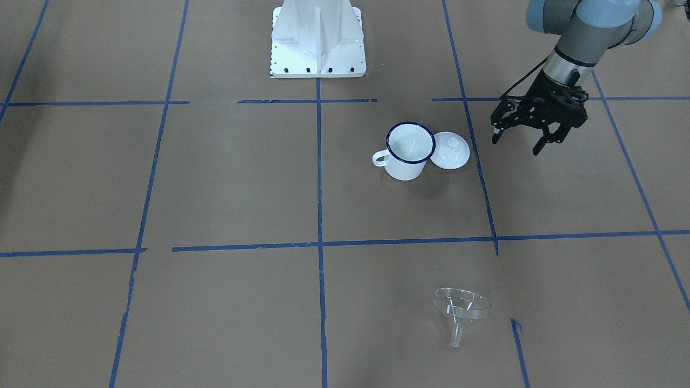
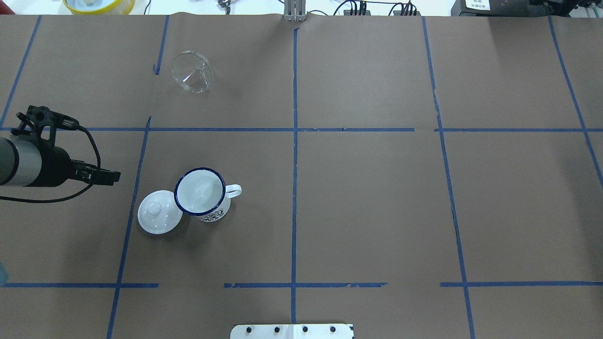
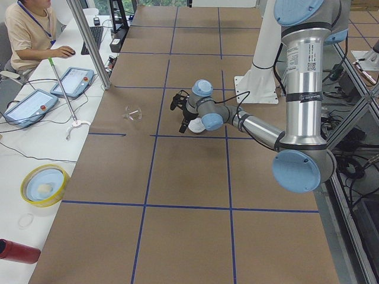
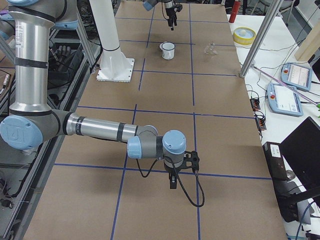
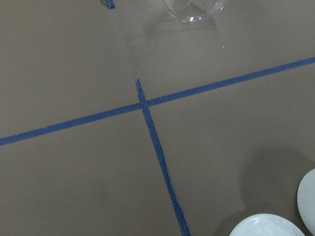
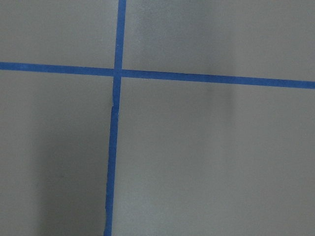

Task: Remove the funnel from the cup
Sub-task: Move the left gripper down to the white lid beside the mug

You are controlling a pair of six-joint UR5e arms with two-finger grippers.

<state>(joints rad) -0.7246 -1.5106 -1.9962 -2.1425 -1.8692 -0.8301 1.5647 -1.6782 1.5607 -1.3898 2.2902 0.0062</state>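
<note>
The clear plastic funnel [image 1: 462, 307] lies on its side on the brown table, far from the cup, and also shows in the overhead view [image 2: 191, 72]. The white cup with a dark blue rim [image 1: 409, 151] stands upright and empty [image 2: 201, 193]. My left gripper [image 1: 516, 146] is open and empty. It hovers beside the cup, beyond the lid, and shows side-on in the overhead view [image 2: 113, 177]. My right gripper [image 4: 172, 182] shows only in the exterior right view, far from both things, and it is open.
A white round knobbed lid [image 1: 452, 150] lies flat against the cup on the left gripper's side [image 2: 159, 212]. The robot's white base [image 1: 318, 43] stands at the table's edge. Blue tape lines cross the brown table.
</note>
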